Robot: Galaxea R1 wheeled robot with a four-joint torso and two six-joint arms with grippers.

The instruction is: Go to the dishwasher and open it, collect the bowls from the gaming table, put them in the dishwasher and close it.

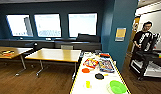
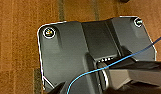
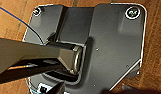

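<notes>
Green bowl (image 1: 117, 86) partly cut off

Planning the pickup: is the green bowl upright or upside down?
Upright: the green bowl sits on the gaming table with its hollow facing up.

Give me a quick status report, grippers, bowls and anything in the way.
Grippers: cannot tell from the wrist views. Lime-green bowl and small yellow bowl sit apart on the white gaming table. Black disc, orange disc and trays share the top.
</notes>
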